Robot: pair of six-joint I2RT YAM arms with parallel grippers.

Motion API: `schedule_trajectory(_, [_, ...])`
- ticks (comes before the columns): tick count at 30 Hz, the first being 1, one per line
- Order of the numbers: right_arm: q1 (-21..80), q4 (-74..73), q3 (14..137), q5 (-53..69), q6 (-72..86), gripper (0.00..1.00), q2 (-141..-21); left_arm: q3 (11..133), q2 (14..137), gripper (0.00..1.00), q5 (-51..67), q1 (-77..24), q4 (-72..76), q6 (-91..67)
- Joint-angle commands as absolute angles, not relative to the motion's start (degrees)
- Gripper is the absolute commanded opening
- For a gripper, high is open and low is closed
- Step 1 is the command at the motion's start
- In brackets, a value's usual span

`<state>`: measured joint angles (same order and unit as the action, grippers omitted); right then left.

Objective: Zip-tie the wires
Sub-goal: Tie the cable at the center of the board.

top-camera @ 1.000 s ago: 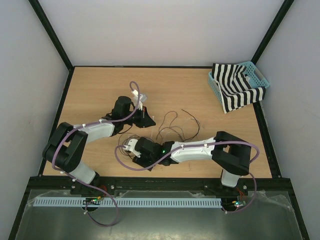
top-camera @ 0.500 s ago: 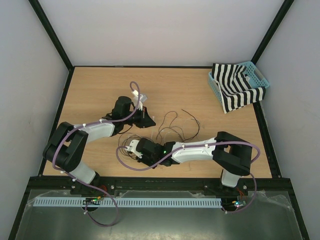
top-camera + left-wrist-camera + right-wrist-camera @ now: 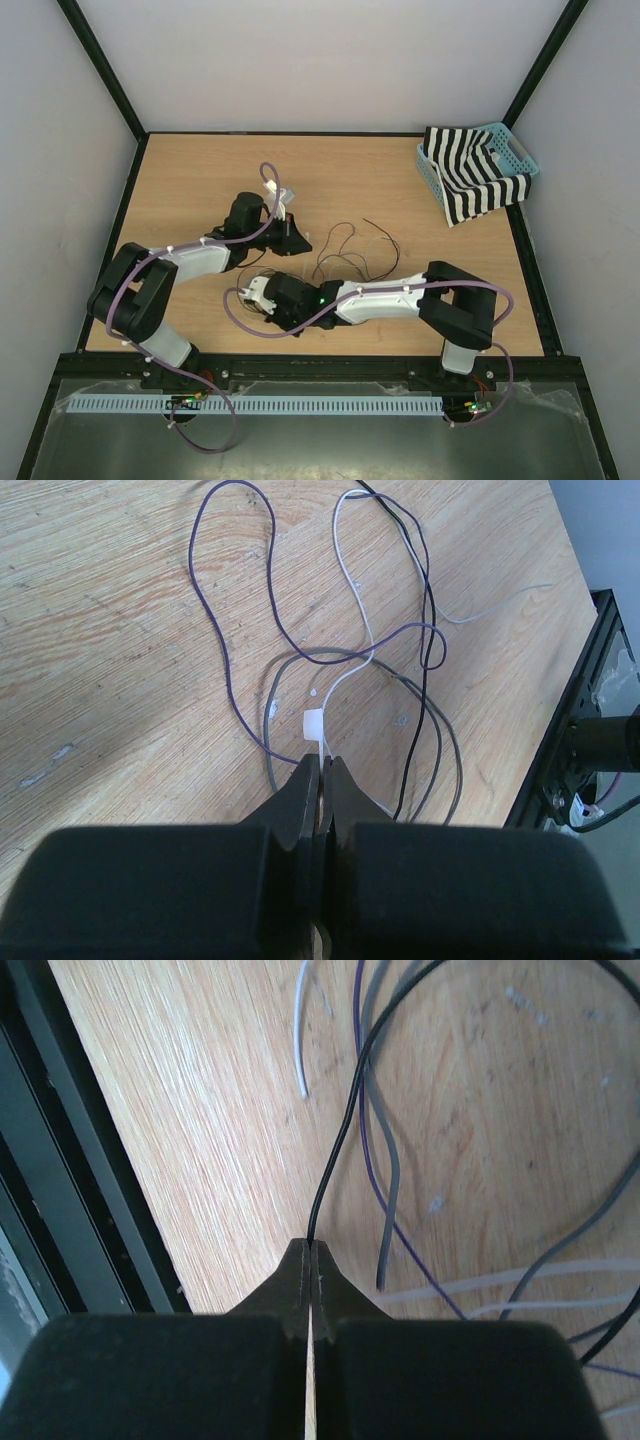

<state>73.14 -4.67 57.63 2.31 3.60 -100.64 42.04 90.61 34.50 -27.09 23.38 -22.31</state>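
Left wrist view: left pincer clenched on whitish translucent plastic zip tie.
Right pincer grips a thin black wire, probably best drawn beside the tie before looping.

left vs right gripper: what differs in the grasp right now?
The left gripper is shut on the whitish zip tie; the right gripper is shut on a black wire. The zip tie shows only a short stub with its square head past the left gripper; the black wire runs long and curved away from the right gripper. Both are shut, low over the table.
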Motion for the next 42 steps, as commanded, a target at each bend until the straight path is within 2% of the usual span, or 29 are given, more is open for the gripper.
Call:
schedule_trajectory(1, [73.4, 1.2, 60.3, 3.4, 3.0, 0.0, -102.4, 43.2, 91.4, 0.0, 35.9, -27.3, 25.3, -23.0])
schedule_trajectory(21, [72.0, 18.4, 58.2, 5.3, -10.1, 0.0, -107.3, 43.3, 90.9, 0.0, 38.7, -26.4, 25.2, -21.3])
schedule_trajectory(33, [70.2, 20.9, 56.8, 5.0, -17.9, 0.0, -108.5, 43.5, 93.5, 0.0, 39.5, -24.5, 25.2, -24.8])
schedule_trajectory(38, [69.9, 20.1, 56.3, 6.3, -16.9, 0.16, -108.3, 44.0, 94.5, 0.0, 40.8, -24.3, 25.2, -24.9])
schedule_trajectory(42, [69.9, 18.9, 56.2, 8.3, -15.9, 0.33, -108.0, 44.5, 94.8, 0.0, 41.3, -24.3, 25.2, -25.0])
